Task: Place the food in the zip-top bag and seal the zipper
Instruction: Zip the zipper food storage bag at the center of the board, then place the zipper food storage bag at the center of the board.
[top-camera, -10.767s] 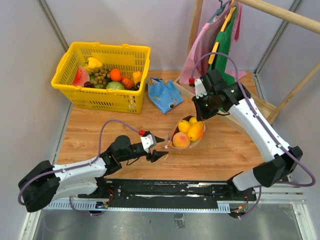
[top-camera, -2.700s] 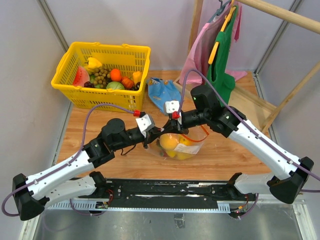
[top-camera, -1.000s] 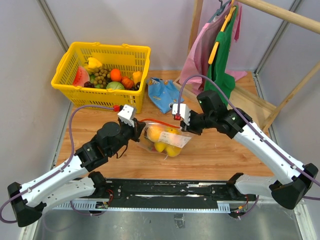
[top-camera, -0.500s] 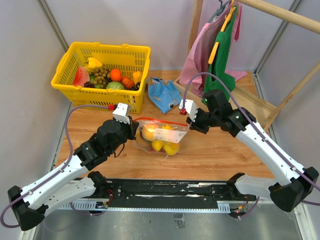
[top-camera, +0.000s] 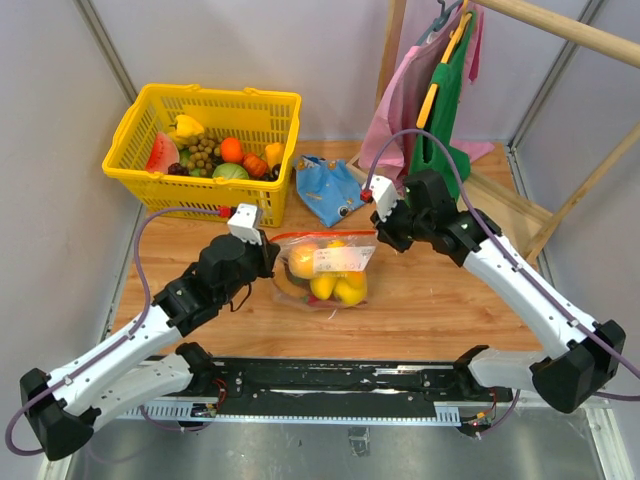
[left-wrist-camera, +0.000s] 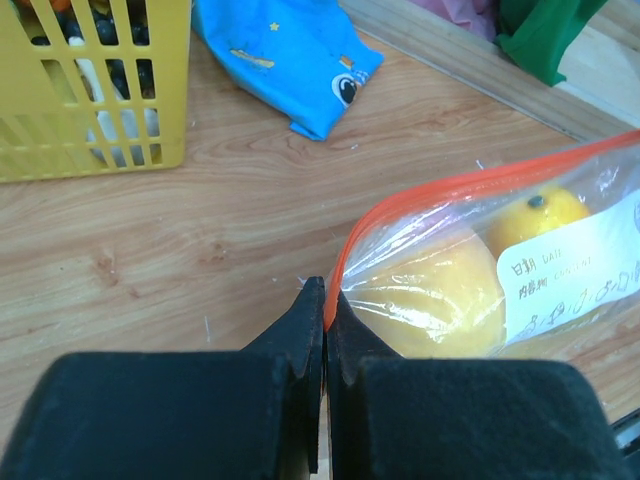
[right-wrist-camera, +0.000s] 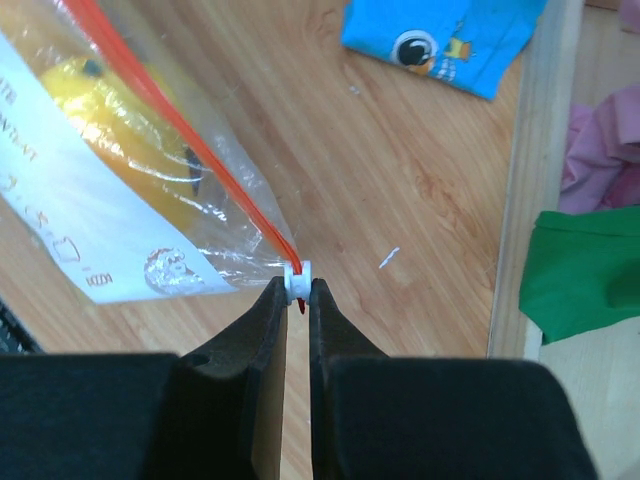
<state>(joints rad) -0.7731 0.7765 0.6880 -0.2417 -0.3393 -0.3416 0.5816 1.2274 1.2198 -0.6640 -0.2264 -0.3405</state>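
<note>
Bag (top-camera: 325, 272) mid-table (top-camera: 440, 310), held between both grippers with the zipper (top-camera: 320, 236) stretched straight along its top edge. Left gripper (left-wrist-camera: 322, 300) is clamped on the zipper's left end. Right gripper (right-wrist-camera: 297, 290) is clamped on the zipper's right end at the white slider (right-wrist-camera: 297, 272). Food (top-camera: 335, 288) is inside the bag. Can't tell if the bag bottom touches the table. Bare wood lies in front of and right of the bag. Pouch (top-camera: 328, 190) is near behind, basket (top-camera: 205, 205) back left, wooden rail (right-wrist-camera: 525, 200) beside the right gripper.
</note>
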